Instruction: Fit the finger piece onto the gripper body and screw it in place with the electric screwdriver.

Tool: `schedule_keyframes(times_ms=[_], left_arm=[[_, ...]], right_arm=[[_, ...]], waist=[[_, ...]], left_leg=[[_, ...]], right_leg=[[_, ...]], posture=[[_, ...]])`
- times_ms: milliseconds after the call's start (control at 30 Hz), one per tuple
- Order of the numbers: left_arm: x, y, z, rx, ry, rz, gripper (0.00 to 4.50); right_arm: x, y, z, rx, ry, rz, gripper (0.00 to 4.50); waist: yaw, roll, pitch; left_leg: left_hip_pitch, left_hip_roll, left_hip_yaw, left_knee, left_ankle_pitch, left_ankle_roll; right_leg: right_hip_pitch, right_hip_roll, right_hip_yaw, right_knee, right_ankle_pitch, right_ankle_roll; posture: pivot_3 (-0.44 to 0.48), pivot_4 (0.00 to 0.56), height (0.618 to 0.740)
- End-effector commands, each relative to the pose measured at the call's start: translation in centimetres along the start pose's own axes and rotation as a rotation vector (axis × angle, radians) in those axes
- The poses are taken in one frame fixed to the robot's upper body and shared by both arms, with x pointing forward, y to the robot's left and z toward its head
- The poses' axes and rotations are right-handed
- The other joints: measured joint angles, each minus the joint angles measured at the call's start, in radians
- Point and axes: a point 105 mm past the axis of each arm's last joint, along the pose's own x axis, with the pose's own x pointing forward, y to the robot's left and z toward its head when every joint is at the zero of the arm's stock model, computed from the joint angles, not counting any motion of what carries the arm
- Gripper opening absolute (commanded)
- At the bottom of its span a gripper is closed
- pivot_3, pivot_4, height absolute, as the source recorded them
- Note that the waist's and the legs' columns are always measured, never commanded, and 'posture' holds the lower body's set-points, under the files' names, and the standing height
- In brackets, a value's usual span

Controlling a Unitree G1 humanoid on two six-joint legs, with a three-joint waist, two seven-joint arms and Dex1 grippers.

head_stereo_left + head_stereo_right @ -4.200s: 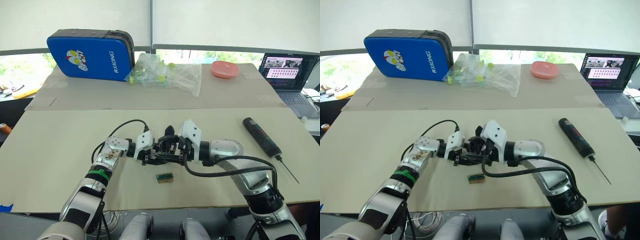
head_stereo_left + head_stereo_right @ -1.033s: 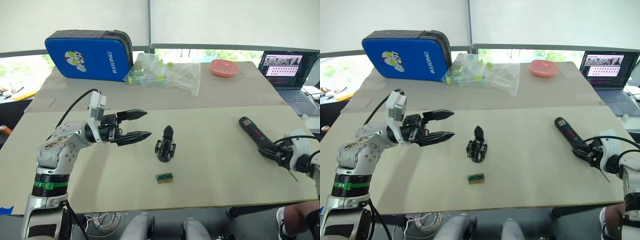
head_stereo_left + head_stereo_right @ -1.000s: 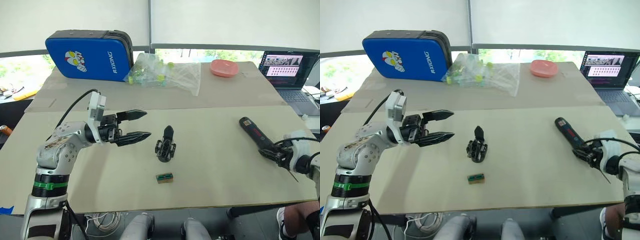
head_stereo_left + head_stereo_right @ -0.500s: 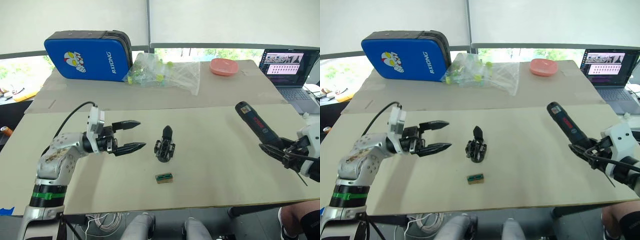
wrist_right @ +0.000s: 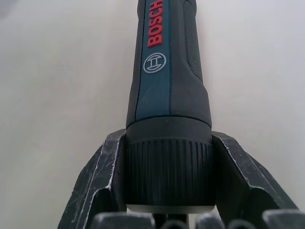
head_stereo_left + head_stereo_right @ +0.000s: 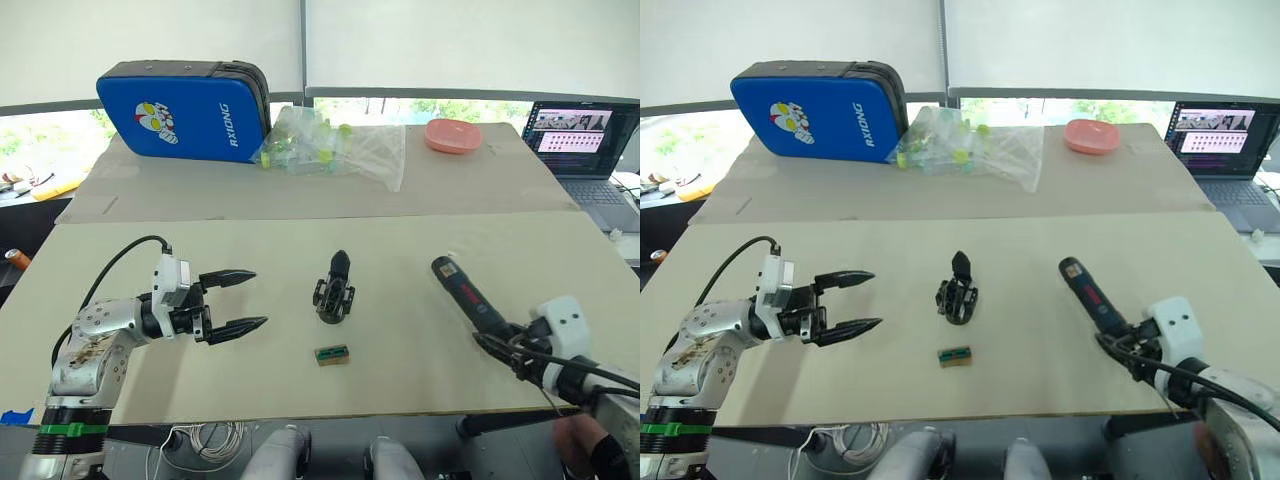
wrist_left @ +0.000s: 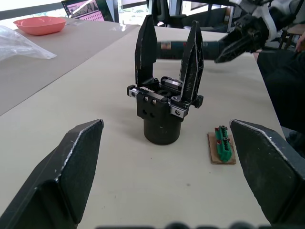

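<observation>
The gripper body point(image 6: 334, 290) stands upright in the middle of the table, and two pointed black fingers rise from it point(image 7: 164, 114). I cannot tell which of them is the finger piece. My left gripper point(image 6: 255, 298) hovers open to the left of the body, pointing at it with nothing between its fingers point(image 7: 66, 176). To the body's right, my right gripper point(image 6: 505, 345) is shut on the electric screwdriver point(image 6: 468, 300), clamping its ribbed collar point(image 5: 167, 176). The screwdriver slants with its thick end towards the far left.
A small green-brown block point(image 6: 332, 354) lies just in front of the gripper body. On the far table are a blue case point(image 6: 185, 110), a clear plastic bag of parts point(image 6: 330, 145) and a pink bowl point(image 6: 452, 135). A laptop point(image 6: 585, 150) sits far right.
My right gripper has carried the screwdriver from the table's right edge inwards and nearer the front. My left gripper has drawn back to the left, away from the gripper body.
</observation>
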Motion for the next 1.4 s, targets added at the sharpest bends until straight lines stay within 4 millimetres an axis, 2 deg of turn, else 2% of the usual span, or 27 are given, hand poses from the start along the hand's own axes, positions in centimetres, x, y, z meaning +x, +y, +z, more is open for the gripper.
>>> schedule_keyframes(times_ms=[33,200,267,400,433,567,700,833,1000,1200,1400], left_arm=[[0.4,-0.1,0.6,0.024,-0.014,-0.014,4.5],[0.2,0.1,0.2,0.02,-0.005,0.004,4.5],[0.2,0.1,0.0,0.018,-0.004,0.009,4.5],[0.1,0.0,-0.5,0.017,0.004,0.006,4.5],[0.1,0.0,-0.6,0.018,0.004,0.005,4.5],[0.0,-0.2,-0.7,0.019,0.014,-0.026,4.5],[0.2,-0.7,-0.6,0.046,0.027,-0.08,4.5],[0.8,-1.3,0.1,0.065,0.012,-0.133,4.5],[2.3,-2.1,1.4,0.066,-0.022,-0.205,4.5],[3.1,-2.9,2.2,0.052,-0.05,-0.232,4.5],[3.4,-3.5,2.2,0.036,-0.057,-0.224,4.5]], right_arm=[[0.6,-0.4,0.8,-0.082,-0.049,-0.004,1.95],[0.9,-0.4,0.6,-0.094,-0.046,0.016,1.95],[0.7,-0.4,0.9,-0.071,-0.053,0.033,2.98],[0.1,-0.5,2.4,-0.065,-0.084,0.051,4.37],[-0.1,-0.5,2.7,-0.074,-0.078,0.061,4.48],[-1.9,-0.7,3.6,-0.115,0.028,0.092,4.48],[-3.8,-1.2,5.9,-0.175,0.084,0.131,4.48],[-4.5,-1.7,8.1,-0.216,0.191,0.15,4.48],[-5.4,-1.7,6.8,-0.163,0.592,0.17,4.48],[-2.4,-1.7,7.6,-0.114,0.629,0.16,4.48],[-0.3,-1.6,7.0,-0.089,0.702,0.157,4.48]], waist=[[-0.002,0.0,0.0],[-0.005,0.0,0.0],[-0.004,0.0,0.0],[-0.003,0.0,0.0],[-0.001,0.0,0.0],[0.001,0.0,0.0],[0.0,-0.001,0.0],[-0.003,-0.001,0.0],[-0.003,0.001,0.001],[-0.013,-0.001,0.001],[-0.014,-0.001,0.001]], left_leg=[[0.0,0.0,0.0,0.0,0.001,0.002],[0.002,0.0,0.0,0.0,0.002,0.003],[0.002,0.0,0.0,0.0,0.0,0.0],[0.002,0.0,0.0,0.0,0.0,0.0],[0.002,0.0,0.0,0.0,0.0,0.0],[0.002,0.0,0.0,0.0,0.0,0.0],[0.002,0.0,0.0,0.0,0.0,0.0],[0.002,0.001,0.0,0.001,0.0,0.0],[0.0,0.002,0.001,0.0,-0.001,0.001],[-0.005,0.002,0.003,0.0,-0.003,0.004],[-0.006,0.001,0.003,0.0,-0.002,0.006]], right_leg=[[0.0,0.0,0.0,0.0,0.0,0.0],[0.001,0.001,0.0,0.001,0.0,0.0],[0.001,0.001,0.0,0.002,0.0,0.0],[0.001,0.001,0.0,0.001,0.0,0.0],[0.001,0.001,0.0,0.001,0.0,0.0],[0.001,0.001,0.0,0.001,0.0,0.0],[0.001,0.0,-0.001,0.001,0.0,0.0],[0.001,0.0,-0.001,0.0,0.0,0.0],[0.0,-0.001,-0.001,-0.002,0.0,0.0],[-0.001,-0.004,-0.001,-0.009,0.001,0.0],[-0.004,-0.003,-0.001,-0.007,0.001,0.001]], posture=[[0.0,0.15,0.74],[0.0,0.15,0.74],[0.0,0.15,0.74],[0.0,0.15,0.74],[0.0,0.15,0.74],[0.0,0.15,0.74],[0.0,0.15,0.74],[0.0,0.15,0.74],[0.0,0.15,0.74],[0.0,0.15,0.74],[0.0,0.15,0.74]])
